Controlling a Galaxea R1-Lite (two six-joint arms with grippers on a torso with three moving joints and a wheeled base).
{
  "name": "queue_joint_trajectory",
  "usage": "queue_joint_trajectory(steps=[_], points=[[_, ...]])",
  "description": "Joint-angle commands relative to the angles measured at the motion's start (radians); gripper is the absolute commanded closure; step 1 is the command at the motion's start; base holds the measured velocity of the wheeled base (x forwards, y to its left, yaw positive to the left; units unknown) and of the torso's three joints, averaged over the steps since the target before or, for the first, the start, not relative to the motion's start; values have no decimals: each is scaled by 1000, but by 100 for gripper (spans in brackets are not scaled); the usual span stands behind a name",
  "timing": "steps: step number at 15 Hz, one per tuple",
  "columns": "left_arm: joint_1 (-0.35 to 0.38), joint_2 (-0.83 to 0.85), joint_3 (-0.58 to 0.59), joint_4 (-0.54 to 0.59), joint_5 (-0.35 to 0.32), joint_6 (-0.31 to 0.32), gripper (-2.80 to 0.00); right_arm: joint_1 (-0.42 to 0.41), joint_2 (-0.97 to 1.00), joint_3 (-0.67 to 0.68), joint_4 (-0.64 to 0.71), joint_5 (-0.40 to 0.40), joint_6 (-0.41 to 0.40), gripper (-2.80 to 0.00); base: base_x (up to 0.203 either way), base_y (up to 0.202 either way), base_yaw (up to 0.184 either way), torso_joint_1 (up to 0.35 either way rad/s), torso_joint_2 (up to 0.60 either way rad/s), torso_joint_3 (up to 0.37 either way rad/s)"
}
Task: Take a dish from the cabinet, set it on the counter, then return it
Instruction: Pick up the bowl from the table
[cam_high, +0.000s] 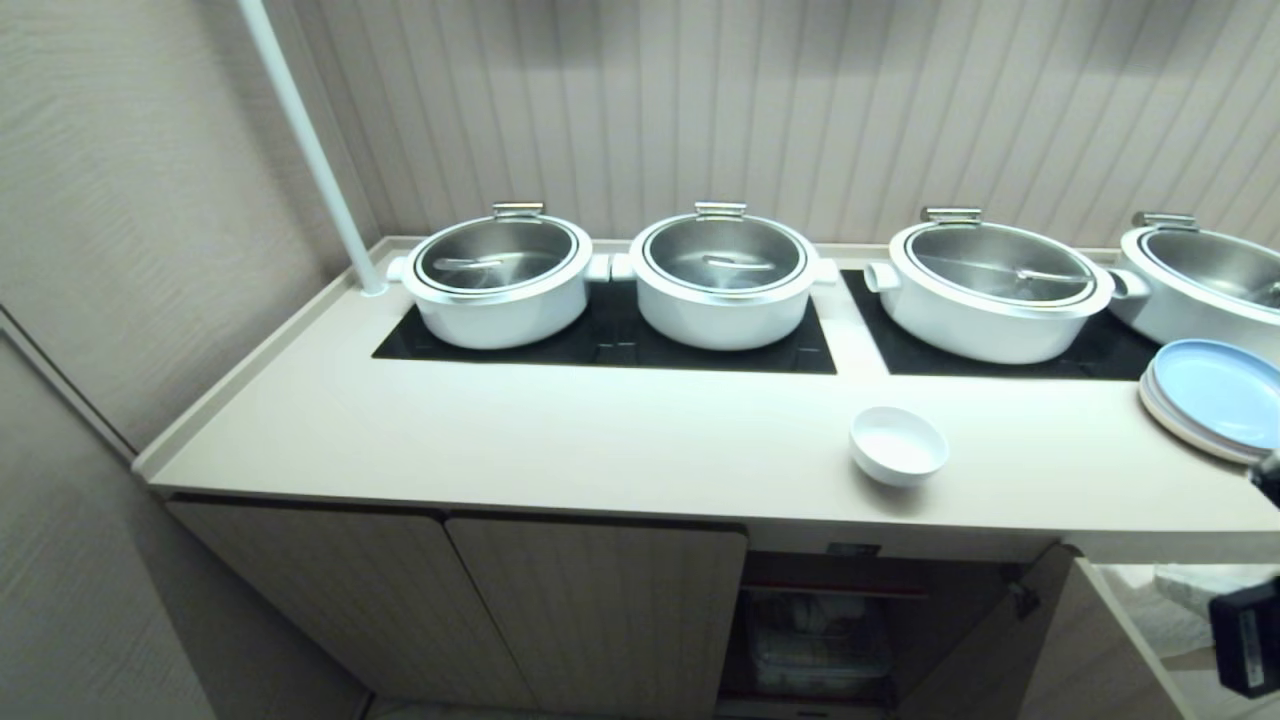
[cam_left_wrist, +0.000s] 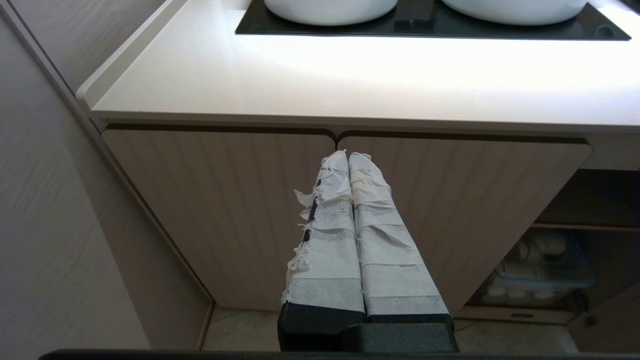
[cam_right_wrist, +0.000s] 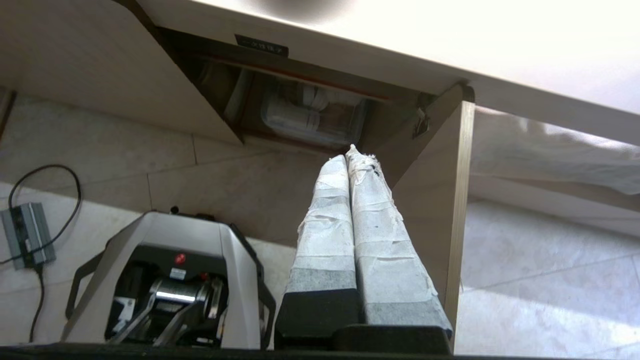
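The dish (cam_high: 898, 445), a small plain white bowl, stands upright on the counter (cam_high: 600, 430) near its front edge, right of the middle. Below it the cabinet (cam_high: 600, 610) has its right door (cam_high: 1010, 640) swung open, and clear containers of white crockery (cam_high: 820, 640) sit inside. My right gripper (cam_right_wrist: 350, 155) is shut and empty, low in front of the open compartment (cam_right_wrist: 310, 115) beside the open door (cam_right_wrist: 435, 210). Only a dark part of the right arm (cam_high: 1245, 635) shows in the head view. My left gripper (cam_left_wrist: 348, 157) is shut and empty, facing the closed cabinet doors (cam_left_wrist: 225, 210).
Several big white pots with glass lids (cam_high: 497, 275) stand on black cooktop panels (cam_high: 610, 345) at the back. A stack of pale blue plates (cam_high: 1215, 395) lies at the counter's right end. A wall (cam_high: 120, 250) bounds the left. My base (cam_right_wrist: 165, 285) and a power strip (cam_right_wrist: 27, 232) are on the floor.
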Motion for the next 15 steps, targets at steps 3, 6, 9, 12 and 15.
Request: queue_joint_trajectory(steps=[3, 6, 9, 12, 15], points=[[0, 0, 0, 0, 1, 0, 0, -1, 182, -62, -1, 2, -1, 0, 0, 0, 0, 0, 0, 0], [0, 0, -1, 0, 1, 0, 0, -2, 281, -101, -7, 2, -1, 0, 0, 0, 0, 0, 0, 0], [0, 0, 0, 0, 1, 0, 0, -1, 355, -169, -6, 5, 1, 0, 0, 0, 0, 0, 0, 0], [0, 0, 0, 0, 1, 0, 0, -1, 418, -231, -1, 4, -3, 0, 0, 0, 0, 0, 0, 0], [0, 0, 0, 0, -1, 0, 0, -4, 498, -306, 0, 2, -4, 0, 0, 0, 0, 0, 0, 0]])
